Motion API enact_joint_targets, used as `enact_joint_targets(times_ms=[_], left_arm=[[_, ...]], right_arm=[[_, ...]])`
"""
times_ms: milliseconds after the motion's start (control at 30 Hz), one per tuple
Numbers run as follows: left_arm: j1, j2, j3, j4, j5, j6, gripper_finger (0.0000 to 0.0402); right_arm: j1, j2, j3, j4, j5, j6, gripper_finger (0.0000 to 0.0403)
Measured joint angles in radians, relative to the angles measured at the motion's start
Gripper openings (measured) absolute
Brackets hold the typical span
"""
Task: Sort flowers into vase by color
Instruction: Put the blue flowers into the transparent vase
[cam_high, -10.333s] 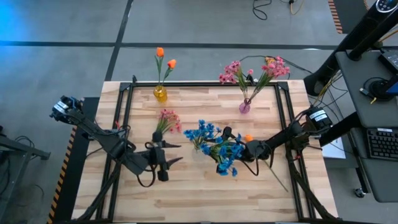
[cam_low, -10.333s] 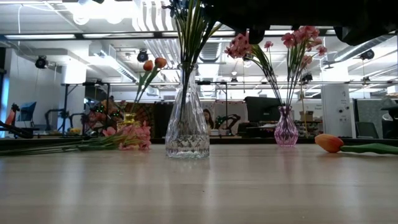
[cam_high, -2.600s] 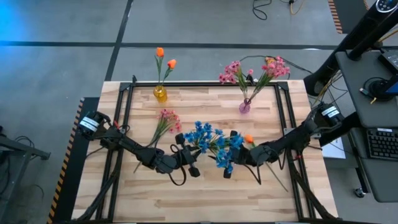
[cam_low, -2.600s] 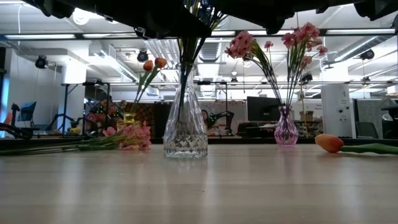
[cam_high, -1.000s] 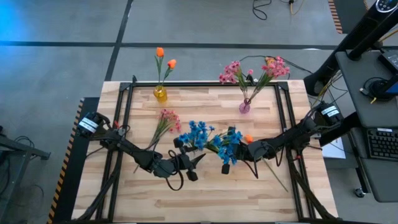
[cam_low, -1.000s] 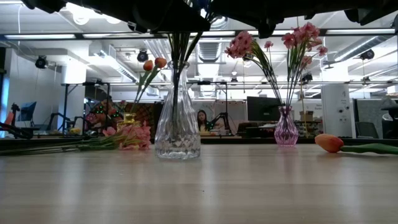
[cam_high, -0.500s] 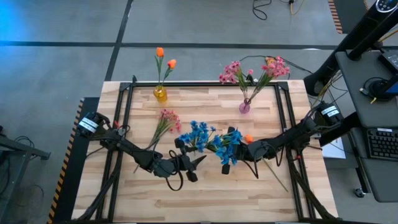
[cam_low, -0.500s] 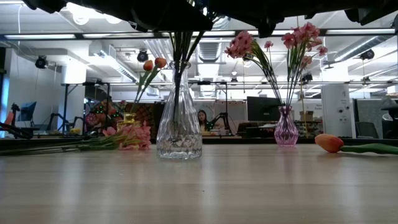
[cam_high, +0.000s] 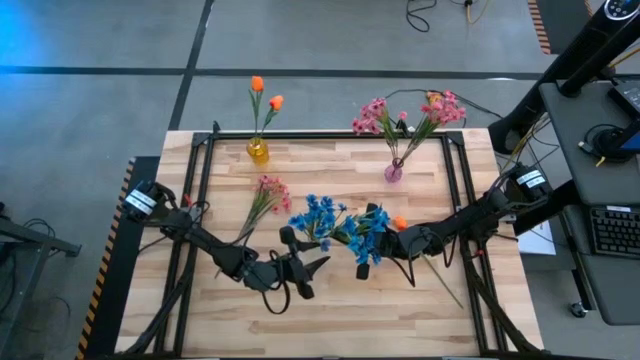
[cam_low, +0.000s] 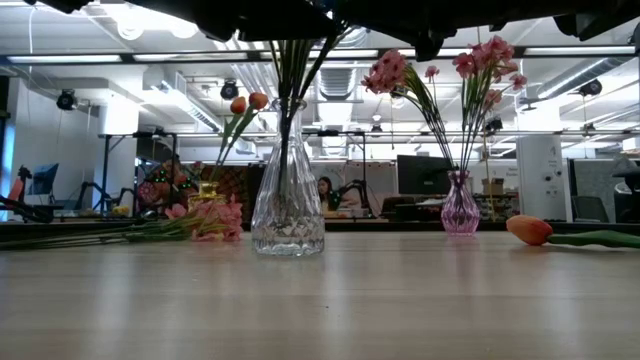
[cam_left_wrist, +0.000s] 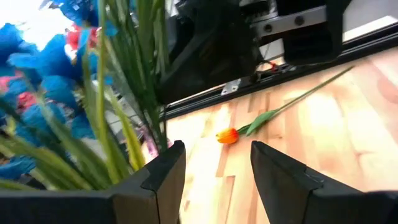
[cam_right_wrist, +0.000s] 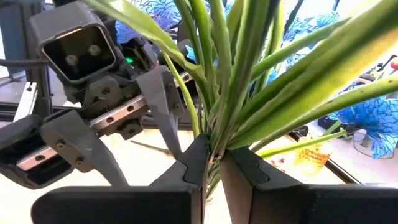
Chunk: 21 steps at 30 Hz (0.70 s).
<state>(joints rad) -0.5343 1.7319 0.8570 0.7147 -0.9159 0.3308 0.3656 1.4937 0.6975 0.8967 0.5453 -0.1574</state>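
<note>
Since a moment ago the left gripper (cam_high: 303, 268) has drawn back a little from the blue flowers (cam_high: 338, 228) and spread its fingers; it now stands released near the middle of the desk (cam_high: 330, 310), just on the left-edge side of the blue bunch and holding nothing. In the left wrist view its two dark fingers (cam_left_wrist: 163, 176) are parted, with green stalks and blue blossoms close in front and a single orange tulip (cam_left_wrist: 227, 135) lying on the wood beyond.

At the centre of the desk, the right gripper (cam_high: 372, 243) is clenched on the green stalks of the blue flowers; the right wrist view shows its fingers (cam_right_wrist: 199, 163) pressed together around the bundle of stalks, with the left gripper facing it from just beyond. The stalks run down into a clear glass vase (cam_low: 288, 197), which stands upright on the desk in the low view.

A loose spray of pink flowers (cam_high: 268, 192) lies flat on the desk toward the left edge, beside the left arm. The orange tulip (cam_high: 399, 223) lies near the right arm, its stalk running toward the front right corner.

Along the far edge, a small yellow vase (cam_high: 258, 151) holds two orange tulip stems (cam_high: 265, 94), and a small pink vase (cam_high: 394, 172) toward the far right corner holds pink blossom sprays (cam_high: 410, 112).
</note>
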Motion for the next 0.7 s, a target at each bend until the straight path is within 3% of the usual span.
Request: enact_joint_targets(times_ms=[333,467,567,700], left_arm=[[-0.094,-0.006,0.027,-0.006,-0.172,0.070,0.0165],[-0.138,-0.018,0.051,-0.032,-0.185,0.079,0.0164],[-0.173,-0.054,0.051,-0.153,-0.186,-0.007,0.0158],[-0.203,-0.126,0.051,-0.458,-0.190,-0.238,0.0139]], right_arm=[[0.000,0.000,0.000,0.003,-0.001,-0.002,0.0029],[0.000,0.000,0.000,0.006,-0.003,-0.001,0.0029],[0.000,0.000,0.000,0.006,-0.003,-0.001,0.0029],[0.000,-0.001,0.000,0.006,-0.004,-0.001,0.0029]])
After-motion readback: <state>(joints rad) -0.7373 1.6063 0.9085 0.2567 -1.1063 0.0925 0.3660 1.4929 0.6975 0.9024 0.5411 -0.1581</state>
